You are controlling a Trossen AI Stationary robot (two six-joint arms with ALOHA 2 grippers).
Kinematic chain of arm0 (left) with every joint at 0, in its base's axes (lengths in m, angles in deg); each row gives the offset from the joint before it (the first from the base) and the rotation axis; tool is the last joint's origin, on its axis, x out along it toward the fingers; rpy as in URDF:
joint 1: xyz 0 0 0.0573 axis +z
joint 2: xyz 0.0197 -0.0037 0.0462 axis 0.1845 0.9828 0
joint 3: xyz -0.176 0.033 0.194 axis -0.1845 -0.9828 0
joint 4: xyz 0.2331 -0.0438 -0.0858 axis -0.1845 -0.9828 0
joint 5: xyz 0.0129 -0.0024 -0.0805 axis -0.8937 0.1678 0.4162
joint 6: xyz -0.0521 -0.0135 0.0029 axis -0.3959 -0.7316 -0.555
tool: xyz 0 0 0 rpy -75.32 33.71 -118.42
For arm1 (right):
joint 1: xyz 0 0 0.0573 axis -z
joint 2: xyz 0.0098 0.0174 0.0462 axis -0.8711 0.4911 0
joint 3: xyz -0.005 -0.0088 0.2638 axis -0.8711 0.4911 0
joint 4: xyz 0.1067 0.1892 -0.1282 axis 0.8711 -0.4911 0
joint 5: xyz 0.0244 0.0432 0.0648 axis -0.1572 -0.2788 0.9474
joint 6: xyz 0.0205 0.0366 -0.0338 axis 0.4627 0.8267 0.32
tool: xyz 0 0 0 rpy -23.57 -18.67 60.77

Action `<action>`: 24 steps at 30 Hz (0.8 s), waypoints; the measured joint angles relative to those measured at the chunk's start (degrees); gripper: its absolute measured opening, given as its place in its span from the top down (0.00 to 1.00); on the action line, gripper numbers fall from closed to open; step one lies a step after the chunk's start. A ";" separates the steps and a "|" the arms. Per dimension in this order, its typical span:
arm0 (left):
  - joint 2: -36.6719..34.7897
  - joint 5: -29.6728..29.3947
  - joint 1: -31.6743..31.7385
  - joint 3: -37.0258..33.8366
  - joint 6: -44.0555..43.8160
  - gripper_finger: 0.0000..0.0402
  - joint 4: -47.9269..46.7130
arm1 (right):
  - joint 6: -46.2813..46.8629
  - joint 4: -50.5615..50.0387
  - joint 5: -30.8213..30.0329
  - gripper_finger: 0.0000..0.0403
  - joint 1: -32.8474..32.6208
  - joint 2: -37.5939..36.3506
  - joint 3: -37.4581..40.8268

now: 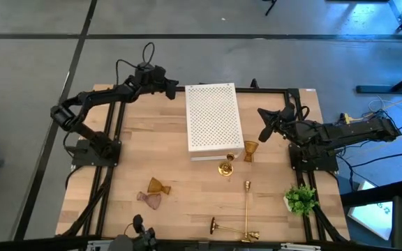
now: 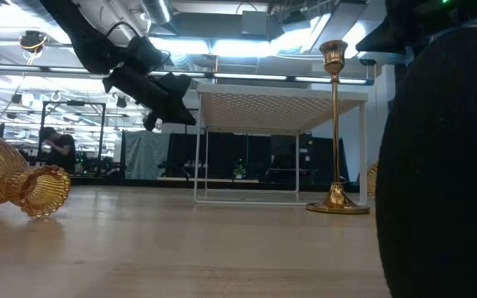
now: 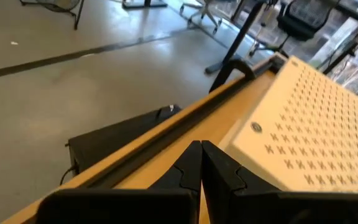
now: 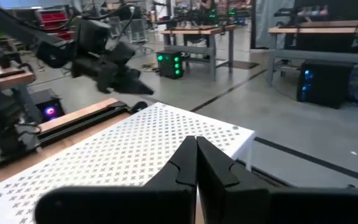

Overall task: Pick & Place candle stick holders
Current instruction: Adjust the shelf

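Both grippers, left [image 1: 175, 88] and right [image 1: 264, 132], hung over the tabletop [image 1: 131, 160] with jaws shut, empty, flanking the white box [image 1: 213, 117]. Candle stick holders [image 1: 229, 167] lay scattered from four to seven o'clock. No pick was begun; next calls for opening and descending.

I count six candle stick holders in the lower half of the high view. An amber goblet [image 1: 250, 150] stands just below centre, a brass one [image 1: 226, 167] beside it. An amber glass [image 1: 158, 186] and a pinkish glass [image 1: 149, 200] lie tipped at lower left. A slim brass candlestick [image 1: 247, 209] lies flat near the bottom, another [image 1: 227, 228] beside it.
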 joint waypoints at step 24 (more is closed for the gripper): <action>0.46 -1.59 -4.56 0.00 1.72 1.00 -2.22 | -0.02 0.38 0.83 1.00 2.58 0.00 0.00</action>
